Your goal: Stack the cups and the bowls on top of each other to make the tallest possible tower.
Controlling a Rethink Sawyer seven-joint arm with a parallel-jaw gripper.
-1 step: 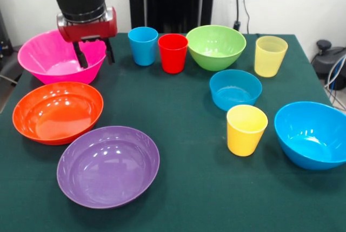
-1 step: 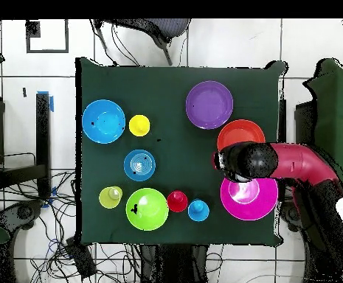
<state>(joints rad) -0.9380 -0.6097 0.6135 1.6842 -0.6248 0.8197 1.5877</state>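
Item one, pink bowl (image 1: 43, 53): you will find it at the tabletop's (image 1: 184, 129) far corner on the left of the front view, sitting upright with its mouth to the ceiling. No tower exists yet; by my reading this bowl must be flipped to serve as base.

Claw (image 1: 96, 53): it hangs near the bowl's rim on the side facing the blue cup (image 1: 143, 45), fingers spread wide and holding nothing. The wall runs between them, so your coming move is straight down.

Next outward: orange bowl (image 1: 57, 112), then purple bowl (image 1: 108, 166), both mouth-up, nearer the camera.

Back row: blue cup, red cup (image 1: 173, 52), green bowl (image 1: 216, 46), pale yellow cup (image 1: 270, 55).

Right side, nearer the camera: small blue bowl (image 1: 235, 88), opaque yellow cup (image 1: 246, 129), medium blue bowl (image 1: 312, 133). All upright, all apart.
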